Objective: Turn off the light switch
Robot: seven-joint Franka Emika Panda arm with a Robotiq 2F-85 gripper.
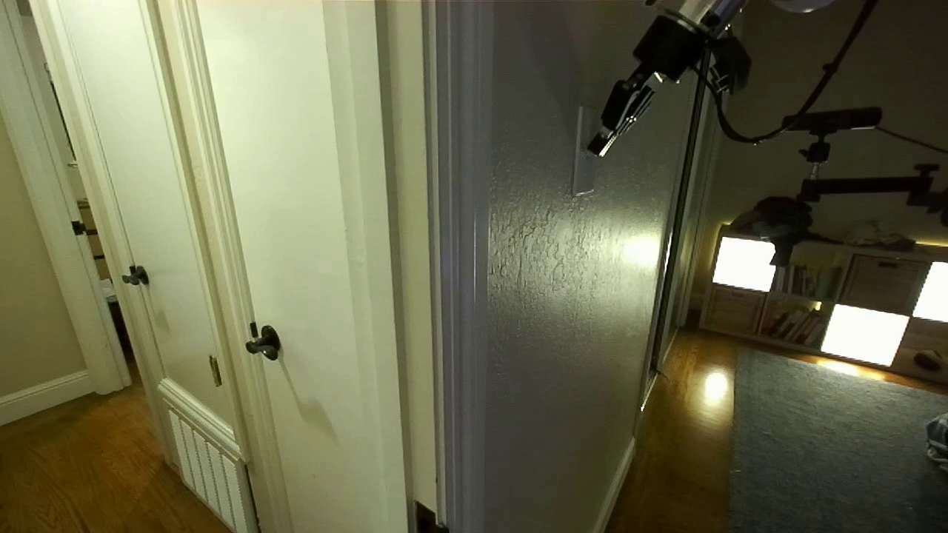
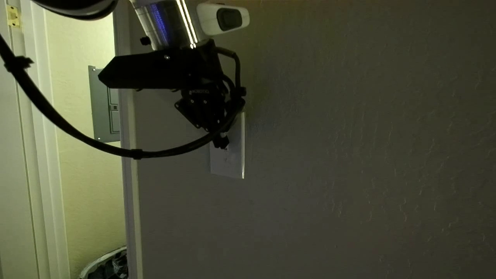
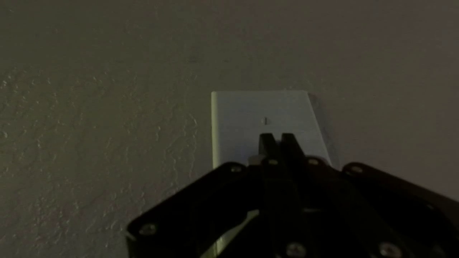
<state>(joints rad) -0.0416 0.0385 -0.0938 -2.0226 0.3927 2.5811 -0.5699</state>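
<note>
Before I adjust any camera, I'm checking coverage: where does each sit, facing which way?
An exterior view: seemingly by the doorframe, facing a door and, obliquely, the light switch; arm and jaws upper right.
An exterior view: before the wall, facing it; arm and jaws partly hide the switch.
Wrist view: behind the jaws, facing the switch; no arm shows.
Both exterior views share switch, arm, jaws.

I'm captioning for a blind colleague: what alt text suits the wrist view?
A black gripper, jaws nearly together, overlaps a pale light switch plate on a dim, textured wall. It hides much of the plate's lower part; whether they touch is unclear.
</note>
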